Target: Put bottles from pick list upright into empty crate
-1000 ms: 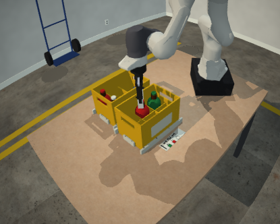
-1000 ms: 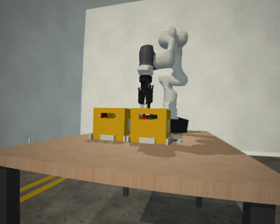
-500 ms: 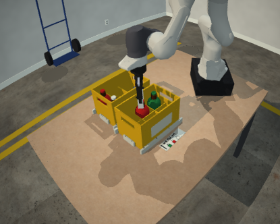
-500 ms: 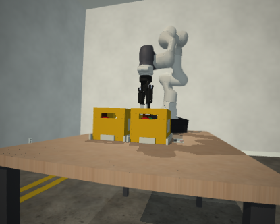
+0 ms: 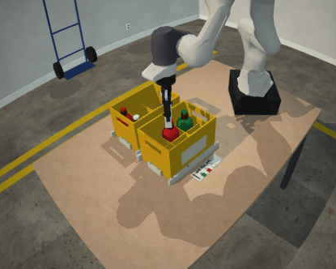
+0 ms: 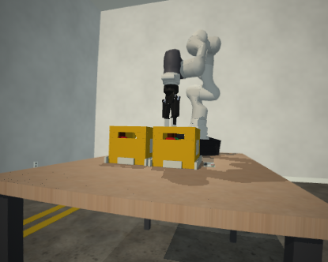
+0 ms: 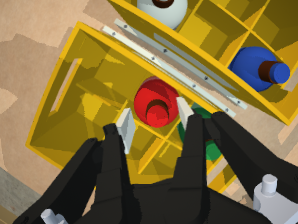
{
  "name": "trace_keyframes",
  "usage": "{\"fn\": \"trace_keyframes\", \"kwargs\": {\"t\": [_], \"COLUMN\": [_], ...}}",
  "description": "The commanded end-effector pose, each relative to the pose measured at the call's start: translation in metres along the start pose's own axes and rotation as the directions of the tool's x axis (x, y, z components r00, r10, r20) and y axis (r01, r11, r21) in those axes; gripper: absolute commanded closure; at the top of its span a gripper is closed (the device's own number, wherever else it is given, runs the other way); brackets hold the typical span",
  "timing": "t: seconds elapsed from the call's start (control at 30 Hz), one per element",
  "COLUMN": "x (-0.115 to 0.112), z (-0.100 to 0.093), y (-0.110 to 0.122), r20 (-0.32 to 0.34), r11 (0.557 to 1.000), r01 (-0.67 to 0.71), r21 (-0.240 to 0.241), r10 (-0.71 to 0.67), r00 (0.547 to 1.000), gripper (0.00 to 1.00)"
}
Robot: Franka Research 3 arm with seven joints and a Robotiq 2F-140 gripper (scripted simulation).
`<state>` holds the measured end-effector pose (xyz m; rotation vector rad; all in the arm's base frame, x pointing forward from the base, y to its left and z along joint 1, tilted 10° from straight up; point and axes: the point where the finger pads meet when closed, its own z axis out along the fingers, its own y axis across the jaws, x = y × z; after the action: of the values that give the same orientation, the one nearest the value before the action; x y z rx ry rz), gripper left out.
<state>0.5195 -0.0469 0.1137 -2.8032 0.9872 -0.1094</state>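
The crate beside the pick list (image 5: pixel 207 168) has yellow walls (image 5: pixel 156 160) (image 6: pixel 175 151). A red bottle (image 5: pixel 171 134) (image 7: pixel 150 95) and a green bottle (image 5: pixel 185 123) (image 7: pixel 213 150) stand upright in separate compartments. My gripper (image 5: pixel 168 122) (image 7: pixel 155 112) is partly open and holds nothing; its fingertips are at either side of the red bottle's top in the wrist view. Green and red marks show on the list, but its numbers are too small to read. The other crate (image 5: pixel 124 133) (image 6: pixel 127 150) holds a red bottle (image 5: pixel 123 110), a white bottle (image 7: pixel 162 12) and a blue bottle (image 7: pixel 252 70).
The two crates stand side by side, with low pale rails (image 7: pixel 165 67) between and around them. The crate walls and dividers rise close around the bottles. The arm's black base (image 5: pixel 253 99) stands at the back of the table. A blue hand truck (image 5: pixel 79 70) is on the floor.
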Motion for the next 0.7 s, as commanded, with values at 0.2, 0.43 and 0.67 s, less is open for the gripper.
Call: {"fn": "trace_keyframes", "kwargs": {"t": [0.2,0.43,0.67], "x": [-0.001,0.000,0.000], "z": [-0.026,-0.040,-0.058], "y": [0.002,0.002,0.002], "r20": [0.007,0.007,0.007], "r11": [1.000,1.000,1.000], "r01": [-0.002,-0.002,-0.002], "r21": [-0.003,-0.003,-0.003], "r10": [0.002,0.002,0.002], "r00": [1.000,1.000,1.000], "gripper": [0.62,0.62,0.62]}}
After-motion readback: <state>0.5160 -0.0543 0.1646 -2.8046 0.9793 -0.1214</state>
